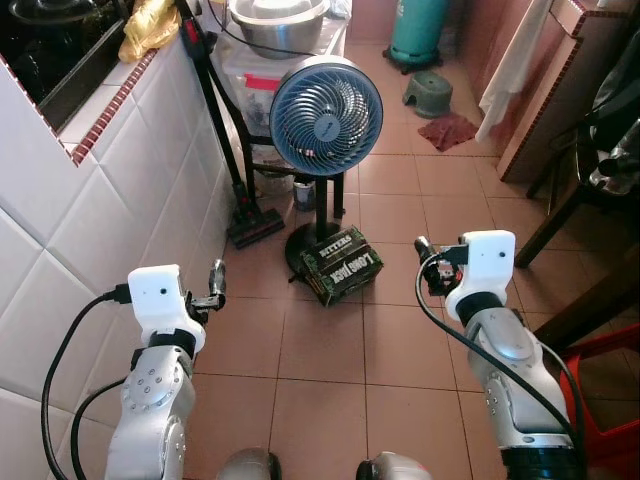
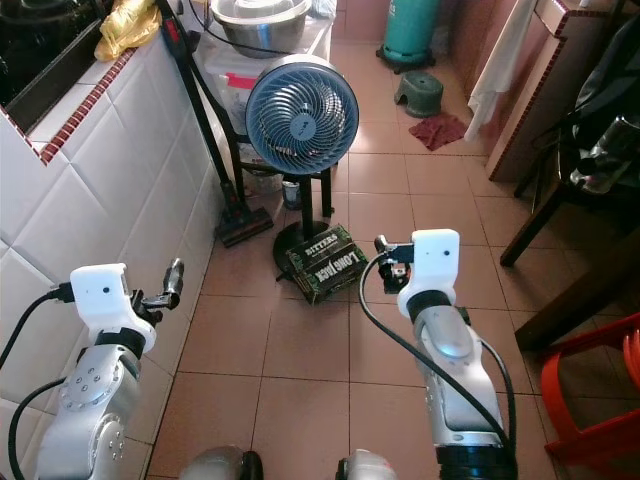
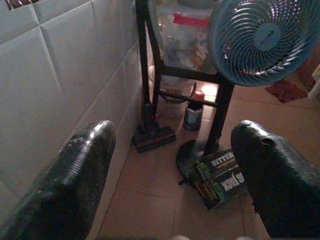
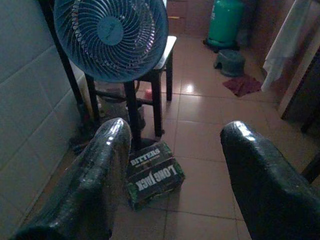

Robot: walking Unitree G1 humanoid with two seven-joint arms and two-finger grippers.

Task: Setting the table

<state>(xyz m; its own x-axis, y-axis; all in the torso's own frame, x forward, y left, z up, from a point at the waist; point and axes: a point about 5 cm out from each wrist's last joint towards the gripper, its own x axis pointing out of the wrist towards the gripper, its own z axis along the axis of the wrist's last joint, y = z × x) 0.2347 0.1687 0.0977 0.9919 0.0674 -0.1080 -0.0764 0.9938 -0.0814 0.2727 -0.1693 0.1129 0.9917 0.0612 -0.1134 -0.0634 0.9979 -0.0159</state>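
Partly hidden behind the blue fan [image 1: 326, 102]: a clear storage box [image 1: 248, 78] with unreadable contents. Cut off at the frame's edge: steel bowl [image 1: 277, 22], green gas cylinder [image 1: 418, 30], red chair [image 1: 612, 392]. Too small to read: spray can [image 3: 193, 110] label.

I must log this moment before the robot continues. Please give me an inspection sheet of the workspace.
Surface: brown tiled floor.
Job's things: nothing seen.
Clutter: dark carton lying at the blue fan; stick vacuum leaning by the white tiled wall; red rag; green stool.
Grippers: left gripper open, empty; right gripper open, empty; both raised over the floor.
Cables: black cable along each arm.
Surroundings: green cylinder; red chair.
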